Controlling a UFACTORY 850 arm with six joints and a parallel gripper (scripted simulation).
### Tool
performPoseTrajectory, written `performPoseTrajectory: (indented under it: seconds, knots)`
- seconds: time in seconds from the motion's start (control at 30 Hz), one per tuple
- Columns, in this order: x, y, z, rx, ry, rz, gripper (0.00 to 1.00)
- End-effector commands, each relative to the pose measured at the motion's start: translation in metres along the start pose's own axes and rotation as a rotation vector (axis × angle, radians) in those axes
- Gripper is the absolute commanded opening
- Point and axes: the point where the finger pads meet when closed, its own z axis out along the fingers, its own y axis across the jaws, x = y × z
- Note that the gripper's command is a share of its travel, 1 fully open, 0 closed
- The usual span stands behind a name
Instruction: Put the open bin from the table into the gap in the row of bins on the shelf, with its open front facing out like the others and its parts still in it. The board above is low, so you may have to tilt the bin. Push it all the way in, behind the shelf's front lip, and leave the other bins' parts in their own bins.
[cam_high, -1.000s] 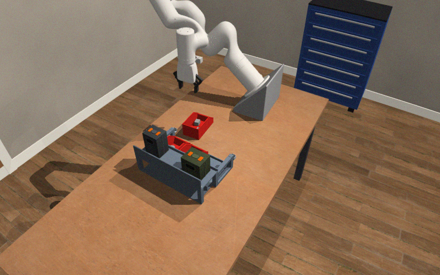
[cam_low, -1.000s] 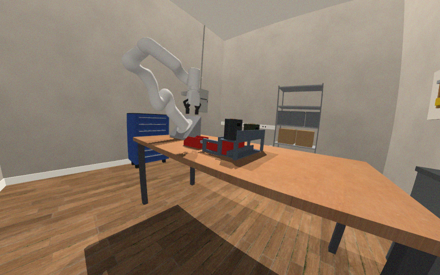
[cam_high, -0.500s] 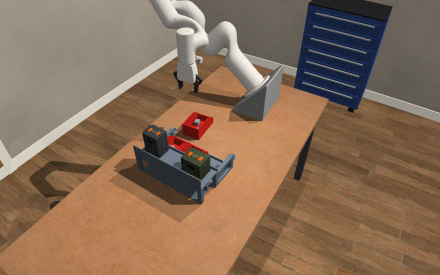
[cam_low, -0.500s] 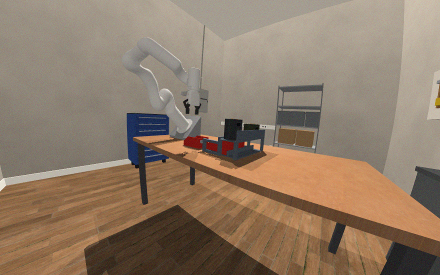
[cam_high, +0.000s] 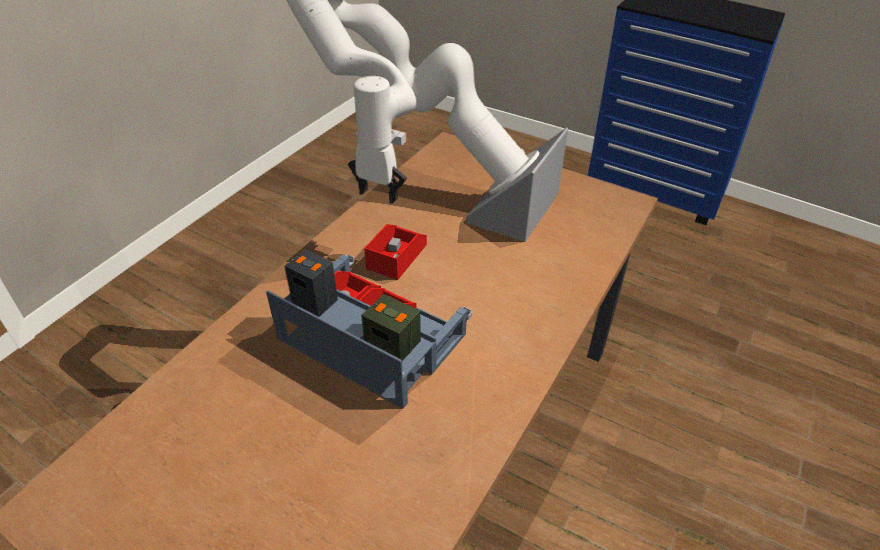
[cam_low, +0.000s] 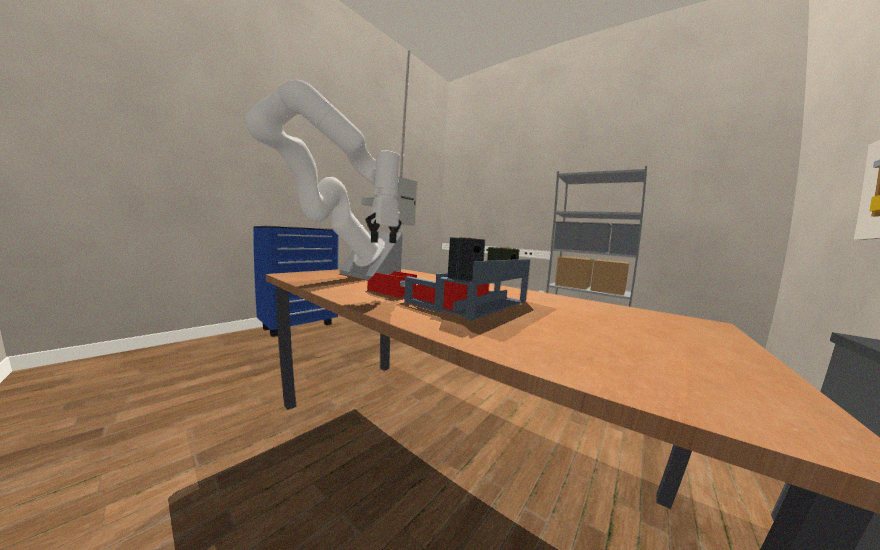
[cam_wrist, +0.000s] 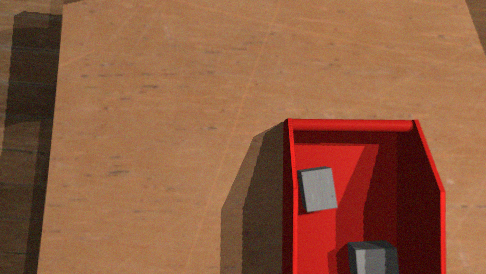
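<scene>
The open red bin (cam_high: 382, 263) (cam_low: 386, 284) (cam_wrist: 312, 232) stands upright on the table, apart from the shelf. In the wrist view its low lip is at the top, and two grey parts (cam_wrist: 320, 190) (cam_wrist: 374, 260) lie inside; its lower end is cut off. My gripper (cam_high: 377, 195) (cam_low: 383, 240) is open and empty, high above the table on the robot-base side of the bin. The blue-grey shelf (cam_high: 337, 353) (cam_low: 493, 269) stands beyond the bin. Red bins (cam_high: 352, 284) (cam_low: 425, 293) show in it, partly hidden by its board and frame. The gap is not clearly visible.
A tall dark box (cam_high: 311, 285) (cam_low: 465, 259) and a green box (cam_high: 391, 329) (cam_low: 502, 252) with orange marks stand on the shelf's upper board. Shelf end frames rise at both sides. The arm's grey wedge base (cam_high: 541, 188) is at the table's far end.
</scene>
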Motion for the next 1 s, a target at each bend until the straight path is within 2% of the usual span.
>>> performPoseTrajectory:
  seconds: [0.0, 0.13, 0.53, 0.7, 0.97]
  knots:
    - [-0.001, 0.0, 0.009, 0.0, -0.001, 0.001, 1.0]
    - [-0.001, 0.0, 0.044, 0.0, -0.001, 0.001, 1.0]
    - [-0.001, 0.0, 0.044, 0.0, -0.001, 0.001, 1.0]
    - [-0.001, 0.0, 0.035, 0.0, -0.001, 0.001, 1.0]
    - [-0.001, 0.0, 0.035, 0.0, -0.001, 0.001, 1.0]
